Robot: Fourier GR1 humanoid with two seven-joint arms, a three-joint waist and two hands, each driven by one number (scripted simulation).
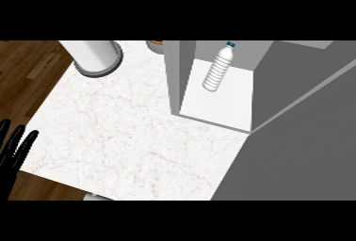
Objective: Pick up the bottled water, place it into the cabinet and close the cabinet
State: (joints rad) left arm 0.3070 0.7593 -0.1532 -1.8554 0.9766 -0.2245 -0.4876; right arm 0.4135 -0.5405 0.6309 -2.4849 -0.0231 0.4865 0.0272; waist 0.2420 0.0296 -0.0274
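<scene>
One hand (11,151) shows for you: the left, resting open at the counter's (125,141) left edge, fingers straight and upward; the bottled water (218,70) sits well up and right of it, inside the open cabinet (176,75); a white cylinder (94,55) stands above the hand.

**Counter layout**

The cabinet (177,75) stands on the counter (125,141), far right, with its door (306,141) open to the right. The bottled water (218,70) is inside it, toward the back. A canister (94,56) stands at the far left. Between canister and cabinet, at the back, is possibly a bowl (154,45).
</scene>
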